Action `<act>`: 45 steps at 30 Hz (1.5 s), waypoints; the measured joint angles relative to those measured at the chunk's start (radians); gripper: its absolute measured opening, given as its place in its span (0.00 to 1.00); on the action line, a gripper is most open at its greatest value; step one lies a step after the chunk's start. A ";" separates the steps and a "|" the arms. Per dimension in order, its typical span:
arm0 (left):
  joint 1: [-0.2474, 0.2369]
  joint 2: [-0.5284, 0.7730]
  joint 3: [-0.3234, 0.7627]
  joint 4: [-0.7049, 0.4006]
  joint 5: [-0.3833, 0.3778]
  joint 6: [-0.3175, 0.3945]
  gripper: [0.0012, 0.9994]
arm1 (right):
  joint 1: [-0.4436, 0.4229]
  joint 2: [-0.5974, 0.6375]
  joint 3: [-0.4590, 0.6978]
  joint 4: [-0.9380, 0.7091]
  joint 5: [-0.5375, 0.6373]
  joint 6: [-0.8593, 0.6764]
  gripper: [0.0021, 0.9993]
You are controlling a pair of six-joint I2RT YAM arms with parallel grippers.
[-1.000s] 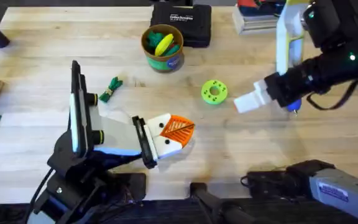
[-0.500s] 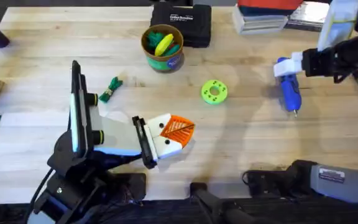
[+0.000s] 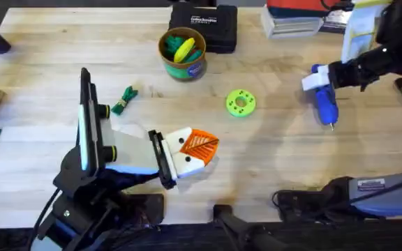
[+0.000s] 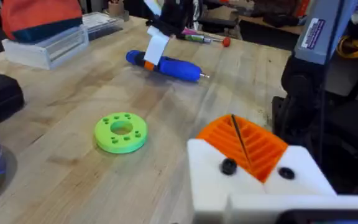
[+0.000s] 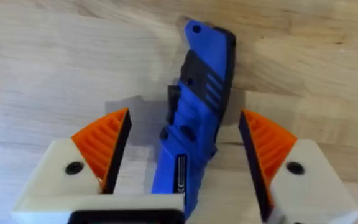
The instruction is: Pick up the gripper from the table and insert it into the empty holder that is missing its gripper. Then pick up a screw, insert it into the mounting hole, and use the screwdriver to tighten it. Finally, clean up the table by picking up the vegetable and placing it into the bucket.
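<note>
Screwdriver (image 5: 194,118) body lies on the table (image 3: 271,160) directly between the spread orange pads of the right gripper (image 5: 182,155), which is released, a gap showing on each side of the blue barrel. In the overhead view that gripper (image 3: 314,79) hangs over the screwdriver's (image 3: 324,103) rear end, the silver tip pointing back toward the arm bases.

Left gripper (image 3: 194,150) is held raised over the table's near middle, its white mounts carrying orange fingers (image 4: 244,144) that lie pressed together, clenched on nothing. Just beyond it and toward the right gripper is the bright green ring disc (image 3: 240,102). Off to its other side lies the vegetable (image 3: 123,100). Farther out stands the bucket (image 3: 183,53), with the black case (image 3: 204,25) just behind it.
</note>
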 joint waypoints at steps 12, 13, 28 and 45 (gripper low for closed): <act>0.000 0.000 0.000 0.000 0.000 0.000 0.00 | -0.001 0.094 0.002 0.039 -0.001 -0.006 0.99; 0.000 0.000 0.000 0.000 0.000 0.000 0.00 | -0.001 0.097 0.002 0.054 -0.003 -0.006 1.00; 0.000 0.000 0.000 0.000 0.000 0.000 0.00 | -0.001 0.103 0.002 0.104 -0.003 -0.001 0.63; 0.000 0.000 0.000 0.000 -0.001 0.000 0.00 | -0.002 0.086 0.007 0.052 0.001 0.001 0.03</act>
